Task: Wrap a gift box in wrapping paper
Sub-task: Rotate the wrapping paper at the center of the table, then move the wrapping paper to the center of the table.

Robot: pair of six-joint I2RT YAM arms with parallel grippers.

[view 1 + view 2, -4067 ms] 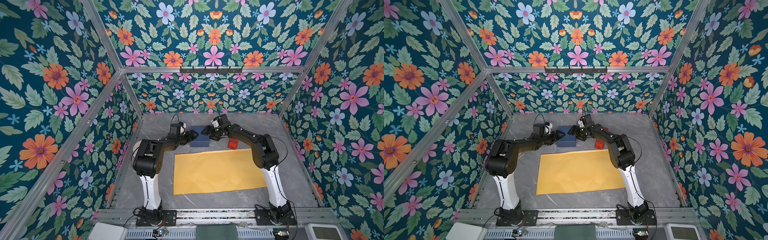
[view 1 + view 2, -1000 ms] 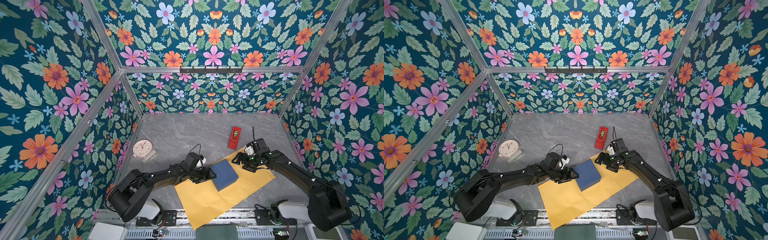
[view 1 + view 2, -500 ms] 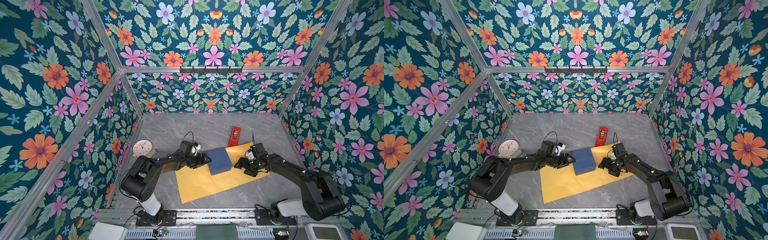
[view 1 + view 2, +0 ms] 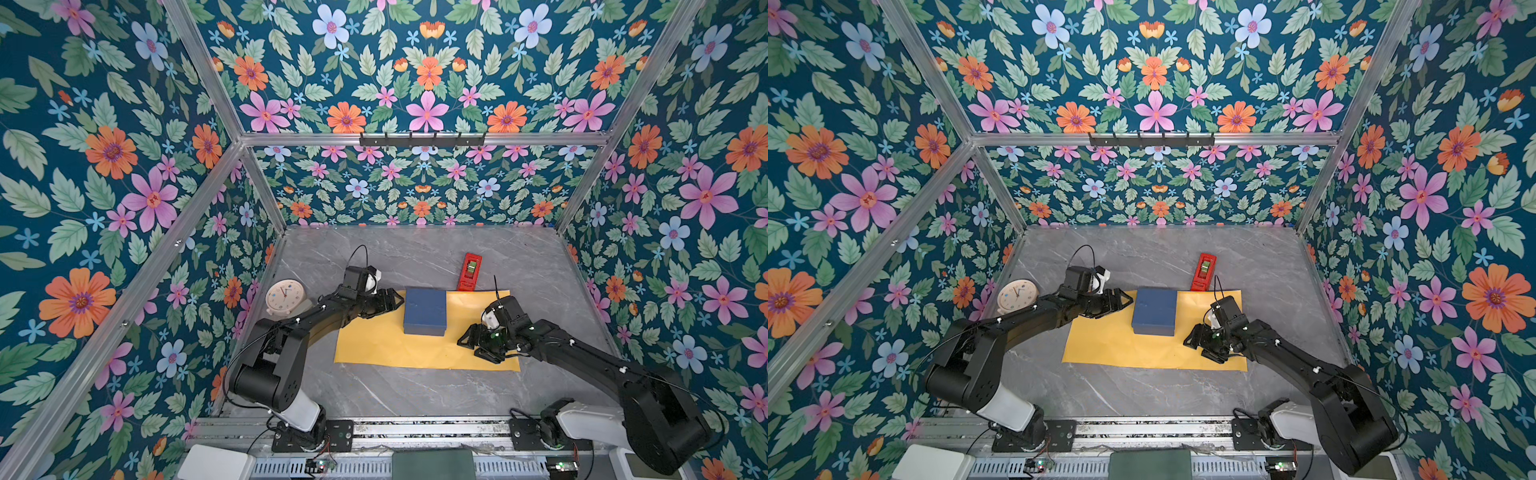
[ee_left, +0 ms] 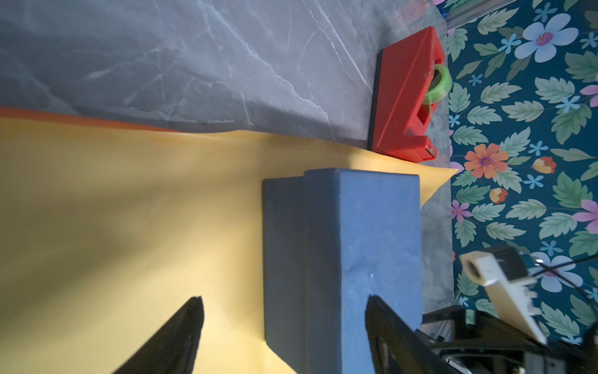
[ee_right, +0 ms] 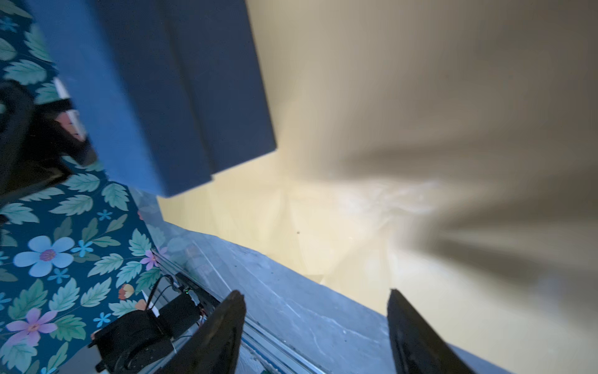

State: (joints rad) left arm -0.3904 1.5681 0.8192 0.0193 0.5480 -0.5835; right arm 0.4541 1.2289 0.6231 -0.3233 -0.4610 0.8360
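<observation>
Gift box: the dark blue gift box point(image 4: 424, 311) point(image 4: 1154, 311) lies flat with its lid on, on the wrapping paper, about midway across the sheet and up against its far edge. The left wrist view shows the lid point(image 5: 362, 246) stepping out over the base.
Wrapping paper: the wrapping paper point(image 4: 415, 351) point(image 4: 1142, 349) is spread flat on the table, yellow-orange side up, much wider than the box. A thin strip of brighter orange shows along its far edge in the left wrist view point(image 5: 81, 118).
Left gripper: the left gripper point(image 4: 392, 301) point(image 4: 1120, 300) sits low over the sheet's far left corner, pointing at the box's left side, its tips just beside it. Its 2 fingers point(image 5: 181, 333) are spread wide with nothing between them.
Right gripper: the right gripper point(image 4: 471, 347) point(image 4: 1196, 345) is over the right part of the sheet near its near edge, apart from the box. Its 2 fingers point(image 6: 223, 327) stand well apart and grip nothing.
Tape dispenser: the red tape dispenser point(image 4: 469, 272) point(image 5: 404, 97), with a green roll, stands on the table at the sheet's far edge, right of the box.
Clock: a round cream clock point(image 4: 284, 296) stands by the left wall, beside the left arm.
Table: grey marbled table point(image 4: 415, 395).
</observation>
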